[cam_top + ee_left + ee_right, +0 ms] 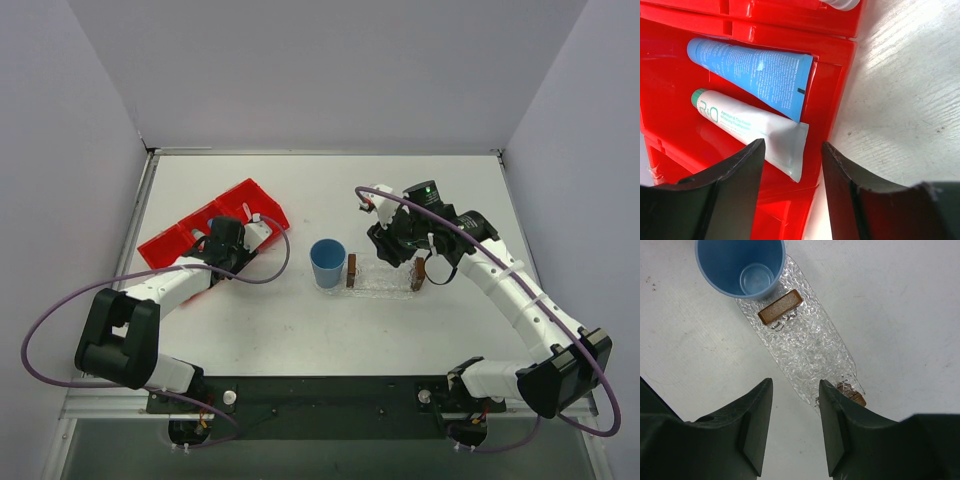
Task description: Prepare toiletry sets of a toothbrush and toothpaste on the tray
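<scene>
The blue toothpaste tube (752,70) and the whitish tube (755,130) lie side by side in a compartment of the red bin (670,100). My left gripper (792,147) is open just above the whitish tube's flat end, over the bin (190,235) in the top view. The clear tray (805,345) has a brown block (780,306) at each short end and nothing between them. My right gripper (795,385) is open and empty above the tray's near end (385,282). I cannot make out the toothbrush.
A blue cup (327,263) stands upright and empty against the tray's left block; it also shows in the right wrist view (740,265). A white rounded item (840,4) sits in the bin's neighbouring compartment. Grey walls close in the table.
</scene>
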Motion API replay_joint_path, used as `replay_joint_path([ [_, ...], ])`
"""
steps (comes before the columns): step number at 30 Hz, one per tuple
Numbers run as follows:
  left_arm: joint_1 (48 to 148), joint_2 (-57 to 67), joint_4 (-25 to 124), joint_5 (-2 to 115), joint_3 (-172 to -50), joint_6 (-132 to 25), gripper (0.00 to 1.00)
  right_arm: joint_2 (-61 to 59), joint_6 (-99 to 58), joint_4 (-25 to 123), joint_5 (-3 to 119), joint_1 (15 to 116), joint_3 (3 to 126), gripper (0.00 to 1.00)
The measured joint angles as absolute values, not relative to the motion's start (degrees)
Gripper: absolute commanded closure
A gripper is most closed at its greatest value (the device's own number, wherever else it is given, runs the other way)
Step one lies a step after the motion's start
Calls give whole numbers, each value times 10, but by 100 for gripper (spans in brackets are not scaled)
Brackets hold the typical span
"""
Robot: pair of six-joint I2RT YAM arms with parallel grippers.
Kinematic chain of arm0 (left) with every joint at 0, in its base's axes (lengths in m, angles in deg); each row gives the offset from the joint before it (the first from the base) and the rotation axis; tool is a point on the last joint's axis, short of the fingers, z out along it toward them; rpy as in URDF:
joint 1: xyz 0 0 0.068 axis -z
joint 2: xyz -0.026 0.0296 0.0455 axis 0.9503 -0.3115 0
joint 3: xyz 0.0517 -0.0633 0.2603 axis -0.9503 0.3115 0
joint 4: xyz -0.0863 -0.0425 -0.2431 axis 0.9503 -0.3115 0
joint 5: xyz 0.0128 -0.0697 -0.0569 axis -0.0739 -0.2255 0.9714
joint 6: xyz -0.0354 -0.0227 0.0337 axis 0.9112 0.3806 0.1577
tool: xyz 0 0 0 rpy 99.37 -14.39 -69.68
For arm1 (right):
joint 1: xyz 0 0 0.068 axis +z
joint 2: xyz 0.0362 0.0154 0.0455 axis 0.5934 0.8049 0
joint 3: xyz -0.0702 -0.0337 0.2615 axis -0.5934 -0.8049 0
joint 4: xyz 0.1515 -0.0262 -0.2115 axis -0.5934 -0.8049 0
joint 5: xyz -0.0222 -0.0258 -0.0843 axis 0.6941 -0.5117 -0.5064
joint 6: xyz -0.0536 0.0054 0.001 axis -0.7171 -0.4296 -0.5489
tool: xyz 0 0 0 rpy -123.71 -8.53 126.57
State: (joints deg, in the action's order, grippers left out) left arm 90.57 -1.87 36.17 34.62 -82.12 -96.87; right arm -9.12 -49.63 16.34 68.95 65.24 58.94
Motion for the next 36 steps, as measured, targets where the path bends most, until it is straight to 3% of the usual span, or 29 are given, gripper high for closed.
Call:
replay_joint_path([
  [29, 906, 0, 372, 335, -806, -970, 43, -84, -496, 163, 692, 649, 588, 62],
  [36, 906, -2, 382, 326, -798, -973, 48, -83, -496, 163, 693, 648, 586, 62],
])
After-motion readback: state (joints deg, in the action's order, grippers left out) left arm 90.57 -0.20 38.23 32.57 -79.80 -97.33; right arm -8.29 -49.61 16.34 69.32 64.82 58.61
